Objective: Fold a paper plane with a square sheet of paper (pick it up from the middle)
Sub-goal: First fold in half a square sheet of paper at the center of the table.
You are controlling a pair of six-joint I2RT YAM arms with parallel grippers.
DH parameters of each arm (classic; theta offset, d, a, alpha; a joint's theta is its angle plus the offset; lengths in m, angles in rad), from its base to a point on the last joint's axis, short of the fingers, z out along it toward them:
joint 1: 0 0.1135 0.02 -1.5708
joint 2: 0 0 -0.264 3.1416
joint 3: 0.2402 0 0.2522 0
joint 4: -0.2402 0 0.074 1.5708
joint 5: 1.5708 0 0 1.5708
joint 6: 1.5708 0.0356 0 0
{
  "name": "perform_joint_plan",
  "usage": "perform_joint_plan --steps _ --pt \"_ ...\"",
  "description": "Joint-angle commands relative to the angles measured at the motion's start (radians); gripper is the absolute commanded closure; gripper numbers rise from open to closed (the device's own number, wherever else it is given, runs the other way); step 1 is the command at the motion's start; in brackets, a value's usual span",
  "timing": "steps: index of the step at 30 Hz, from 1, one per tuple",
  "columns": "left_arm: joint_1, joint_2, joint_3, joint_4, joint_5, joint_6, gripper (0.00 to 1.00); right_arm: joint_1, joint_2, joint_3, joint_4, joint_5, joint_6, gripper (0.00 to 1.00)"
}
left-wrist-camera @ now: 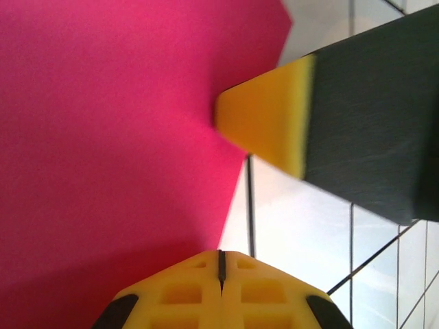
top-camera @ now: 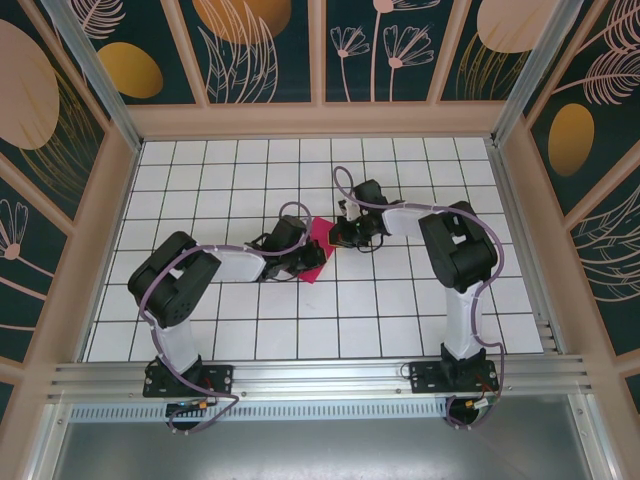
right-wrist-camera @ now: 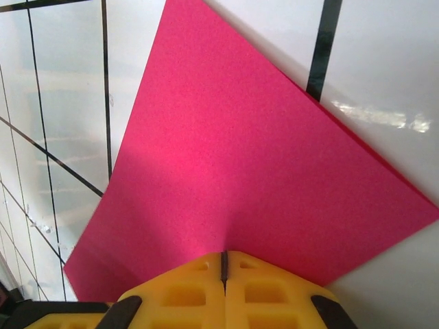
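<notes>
White table [top-camera: 420, 300] with a black grid, enclosed by wooden-framed walls [top-camera: 260, 50] with dark floral panels.

Item under inspection: one sheet of paper [top-camera: 320, 242], plain magenta-pink, lying at about the middle of the table between the two grippers. From overhead it reads as a small tilted four-sided patch, its left part hidden by the left gripper [top-camera: 305, 260].

Right wrist view: the sheet's surface is smooth and unprinted, with straight edges and one sharp corner at the right. A slight pucker rises in the paper just ahead of the yellow fingertips [right-wrist-camera: 199, 295]. The right gripper [right-wrist-camera: 223, 274] is fully closed at the sheet's near edge and appears to pinch it there.

Left wrist view: pink covers most of the left side. One yellow pad of the right gripper touches the paper's right edge. The left gripper's yellow fingertips [left-wrist-camera: 185, 295] are closed to a thin slit and meet the sheet at its edge. Whether paper lies between them cannot be told.

Arm pose, overhead: both arms rise from the near edge, bend at the elbow and reach inward, low over the table. Their wrists converge on the sheet from opposite sides, the right gripper [top-camera: 337, 236] just beside the left.
</notes>
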Motion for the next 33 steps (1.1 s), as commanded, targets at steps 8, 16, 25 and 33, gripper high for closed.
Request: perform_joint_plan --steps 8,16,25,33 --pt "-0.001 0.050 0.081 0.063 0.028 0.123 1.00 -0.011 0.058 0.005 -0.078 0.068 -0.032 1.00" --pt "-0.002 0.083 0.065 0.072 0.044 0.116 1.00 -0.019 0.072 0.010 -0.085 0.064 -0.025 1.00" --pt "-0.002 0.112 0.067 0.019 0.032 0.147 1.00 -0.023 0.084 0.017 -0.101 0.077 -0.025 1.00" --pt "-0.002 0.078 -0.002 0.015 0.086 0.173 1.00 -0.032 0.105 0.031 -0.131 0.095 -0.025 1.00"
